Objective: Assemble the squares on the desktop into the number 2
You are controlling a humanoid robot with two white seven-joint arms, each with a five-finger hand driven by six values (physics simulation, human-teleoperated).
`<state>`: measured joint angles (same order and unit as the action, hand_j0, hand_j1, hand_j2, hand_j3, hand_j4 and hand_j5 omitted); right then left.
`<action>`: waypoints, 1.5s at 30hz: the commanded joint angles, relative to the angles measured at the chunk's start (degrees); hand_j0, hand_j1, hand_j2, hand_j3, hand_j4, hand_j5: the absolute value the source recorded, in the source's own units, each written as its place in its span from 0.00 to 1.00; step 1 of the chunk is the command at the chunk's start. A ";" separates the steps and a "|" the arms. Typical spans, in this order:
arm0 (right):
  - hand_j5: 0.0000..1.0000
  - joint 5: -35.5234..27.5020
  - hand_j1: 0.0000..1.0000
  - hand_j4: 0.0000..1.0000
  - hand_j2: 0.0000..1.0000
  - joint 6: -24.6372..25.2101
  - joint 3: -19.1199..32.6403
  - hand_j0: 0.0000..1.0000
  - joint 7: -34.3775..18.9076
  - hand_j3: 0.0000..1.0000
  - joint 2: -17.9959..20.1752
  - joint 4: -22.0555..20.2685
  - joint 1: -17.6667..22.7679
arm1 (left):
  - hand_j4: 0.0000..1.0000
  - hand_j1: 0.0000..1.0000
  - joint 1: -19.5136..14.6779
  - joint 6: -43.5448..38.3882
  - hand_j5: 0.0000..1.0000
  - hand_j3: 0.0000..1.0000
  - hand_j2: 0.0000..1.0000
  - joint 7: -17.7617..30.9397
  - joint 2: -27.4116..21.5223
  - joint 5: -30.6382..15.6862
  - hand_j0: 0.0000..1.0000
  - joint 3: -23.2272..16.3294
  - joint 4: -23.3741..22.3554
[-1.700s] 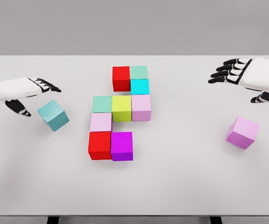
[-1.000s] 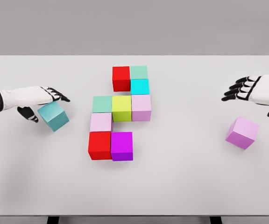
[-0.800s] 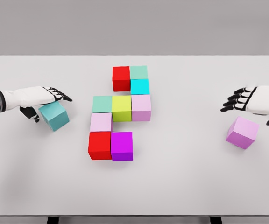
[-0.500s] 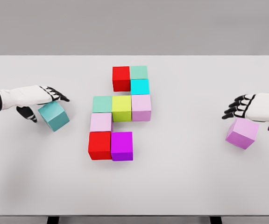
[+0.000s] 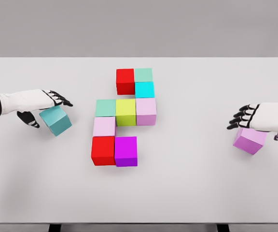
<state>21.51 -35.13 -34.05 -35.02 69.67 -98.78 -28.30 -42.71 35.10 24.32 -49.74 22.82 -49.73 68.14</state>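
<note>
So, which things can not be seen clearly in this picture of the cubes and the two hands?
- Head view: the right hand covers the top of the pink cube, so contact cannot be judged.
- Head view: the left hand hides the far side of the teal cube; whether it grips cannot be told.
- Both forearms are cut off by the picture's edges.

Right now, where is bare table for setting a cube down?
Free: the near strip of the table, and the stretch between the lilac cube and the right hand. Crowded: the middle cluster, and around the teal cube by the left hand.
</note>
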 commanded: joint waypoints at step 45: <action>1.00 5.91 1.00 1.00 1.00 0.13 -1.90 1.00 0.02 1.00 -3.84 5.17 -0.53 | 0.57 0.57 -7.73 -16.20 0.57 0.57 0.57 10.68 11.42 -25.10 0.57 -0.10 -1.78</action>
<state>26.98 -35.11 -35.97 -35.01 65.94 -94.08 -28.83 -51.24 23.79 34.46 -40.02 -1.26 -49.97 66.39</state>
